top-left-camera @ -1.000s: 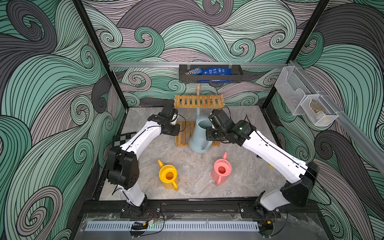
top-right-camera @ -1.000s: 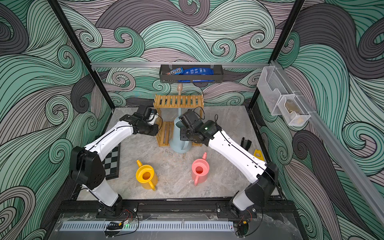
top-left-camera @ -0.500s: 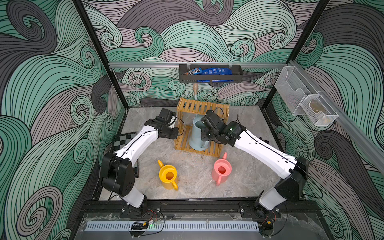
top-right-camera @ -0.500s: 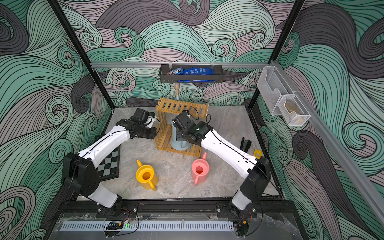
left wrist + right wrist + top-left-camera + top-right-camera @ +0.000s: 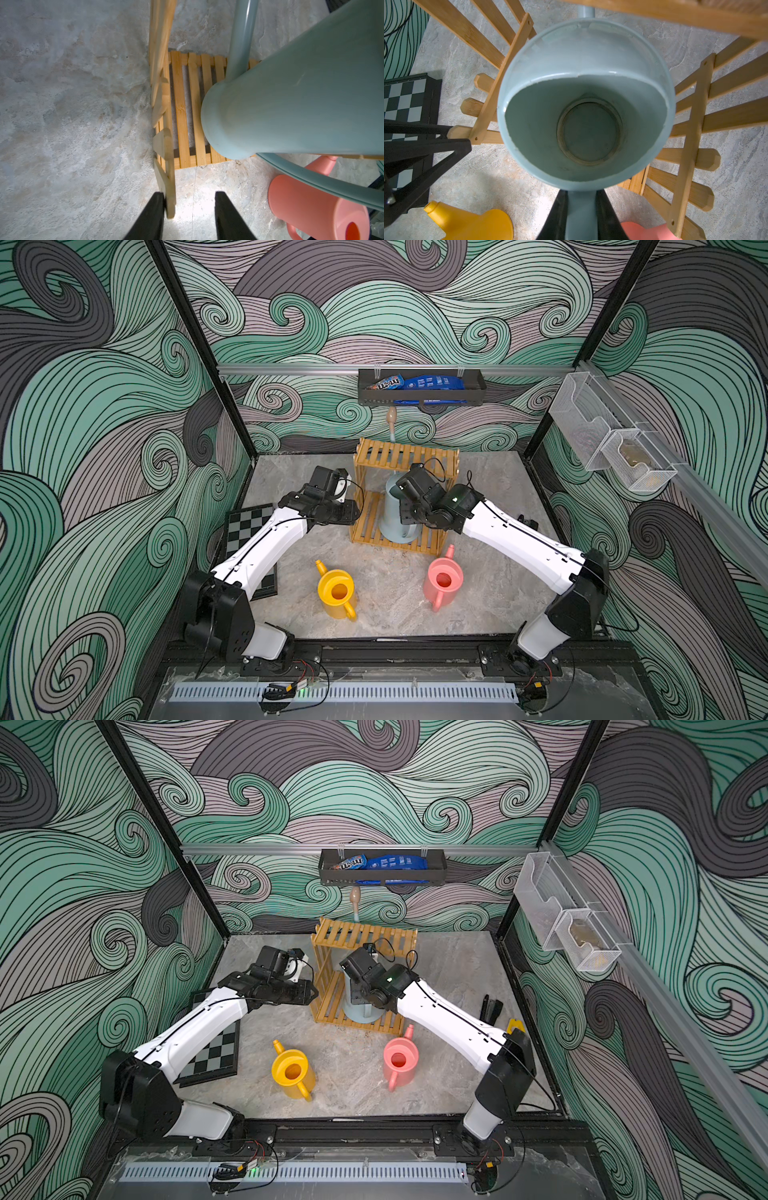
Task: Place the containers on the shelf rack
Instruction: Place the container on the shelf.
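A brown packet in the black tray reads "m&m's"; the white print on the blue packet beside it is too small.

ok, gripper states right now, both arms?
left gripper: open, shelf rack edge against one finger.
right gripper: closed on blue-grey watering can handle.

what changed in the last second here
The left gripper opened and let go of the side frame of the shelf rack. The rack has swung askew and come forward, so the large can now stands over its lower slats. The right gripper stays shut on the can's handle; the can barely moved. The yellow can and pink can stayed put.
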You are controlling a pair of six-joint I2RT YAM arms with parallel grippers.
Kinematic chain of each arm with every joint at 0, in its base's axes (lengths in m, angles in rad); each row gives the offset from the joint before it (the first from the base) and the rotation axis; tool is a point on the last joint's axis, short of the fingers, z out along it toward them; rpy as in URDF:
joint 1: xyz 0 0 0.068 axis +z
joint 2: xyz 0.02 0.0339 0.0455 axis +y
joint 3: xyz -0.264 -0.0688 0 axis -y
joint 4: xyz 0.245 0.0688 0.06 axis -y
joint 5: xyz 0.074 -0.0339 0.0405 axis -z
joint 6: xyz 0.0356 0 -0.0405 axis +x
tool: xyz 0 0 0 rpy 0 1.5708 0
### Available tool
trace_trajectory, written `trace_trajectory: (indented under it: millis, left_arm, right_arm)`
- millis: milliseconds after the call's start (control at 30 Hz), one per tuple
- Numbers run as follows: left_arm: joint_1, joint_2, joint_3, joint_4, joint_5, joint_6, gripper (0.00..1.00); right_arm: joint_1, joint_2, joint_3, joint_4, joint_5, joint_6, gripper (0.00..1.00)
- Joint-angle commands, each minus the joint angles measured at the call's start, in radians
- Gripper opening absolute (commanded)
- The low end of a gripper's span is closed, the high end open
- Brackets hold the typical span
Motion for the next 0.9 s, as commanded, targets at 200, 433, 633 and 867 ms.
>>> trace_trajectory:
  millis: [200, 433, 633, 867]
  left_arm:
    - [-0.004, -0.079, -0.045, 0.082, 0.093, 0.045, 0.49]
    - [0.041, -0.091, -0.050, 0.093, 0.073, 0.069, 0.53]
    - [0.079, -0.093, -0.055, 0.115, 0.068, 0.093, 0.55]
    - [0.084, -0.055, -0.056, 0.124, 0.132, 0.119, 0.55]
  right_arm:
    - [0.029, -0.012, 0.036, -0.010, -0.013, 0.063, 0.25]
    - [0.043, -0.057, 0.034, -0.012, -0.031, 0.074, 0.51]
    - [0.035, -0.165, -0.041, 0.021, 0.017, 0.062, 0.54]
    - [-0.119, -0.323, -0.238, 0.051, -0.041, 0.005, 0.51]
